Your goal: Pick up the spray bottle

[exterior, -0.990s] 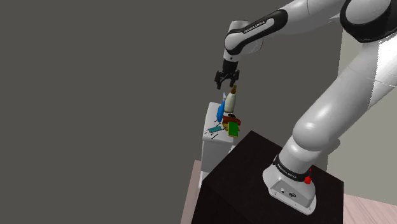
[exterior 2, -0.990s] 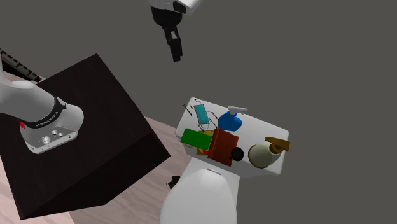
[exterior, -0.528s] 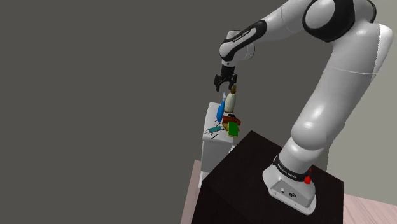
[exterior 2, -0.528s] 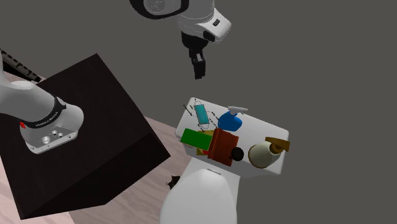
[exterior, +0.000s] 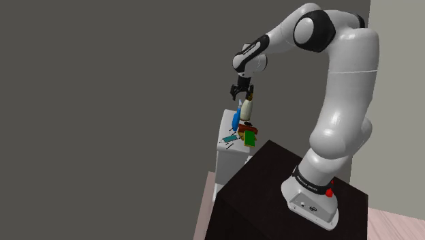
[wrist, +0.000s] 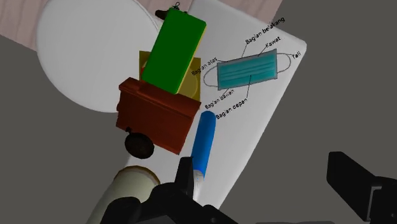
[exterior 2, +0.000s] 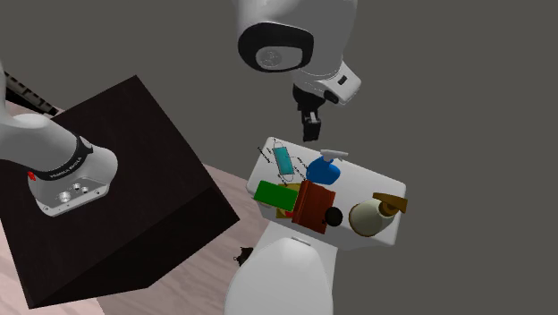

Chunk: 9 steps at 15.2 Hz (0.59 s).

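Observation:
The spray bottle (exterior 2: 324, 168) is blue with a white nozzle and stands on the white toilet tank lid (exterior 2: 386, 185), between a face mask and a cream bottle. Seen from the wrist, the spray bottle (wrist: 205, 141) lies just ahead of one finger (wrist: 184, 179). My black gripper (exterior 2: 311, 127) hangs in the air a short way above the lid, over the bottle's mask side. The gripper (wrist: 267, 191) is open, its fingers wide apart with nothing between them. From the shoulder view, the gripper (exterior: 240, 94) hovers above the blue bottle (exterior: 235, 120).
Crowded on the lid are a teal face mask (exterior 2: 283, 161), a green box (exterior 2: 275, 193), a red-brown box (exterior 2: 313, 204), a small black ball (exterior 2: 333, 217) and a cream pump bottle (exterior 2: 371, 217). The toilet bowl (exterior 2: 282, 277) sits below. My dark stand (exterior 2: 116, 179) is close beside it.
The gripper has come down and moved to the second exterior view's right, from out in the air, clear of the stand, to just over the tank lid. The arm's elbow swung in above it.

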{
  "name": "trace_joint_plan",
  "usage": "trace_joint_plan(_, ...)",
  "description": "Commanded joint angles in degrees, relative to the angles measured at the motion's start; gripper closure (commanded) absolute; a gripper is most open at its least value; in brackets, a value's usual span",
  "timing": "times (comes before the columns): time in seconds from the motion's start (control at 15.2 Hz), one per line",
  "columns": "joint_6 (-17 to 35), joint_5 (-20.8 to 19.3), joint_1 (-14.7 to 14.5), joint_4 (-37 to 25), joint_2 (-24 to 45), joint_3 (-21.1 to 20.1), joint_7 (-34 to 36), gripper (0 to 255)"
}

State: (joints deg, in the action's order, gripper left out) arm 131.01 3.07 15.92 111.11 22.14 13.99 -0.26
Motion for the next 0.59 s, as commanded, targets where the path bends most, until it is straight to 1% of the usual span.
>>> trace_joint_plan(0.0,0.04,0.9,1.35,-3.4,3.56,0.34,-0.37,0)
trace_joint_plan(0.33,-0.64,3.01,4.83,-13.08,12.89,0.7,-0.69,0)
trace_joint_plan(0.53,0.92,3.36,5.05,-13.0,14.39,0.41,-0.81,0)
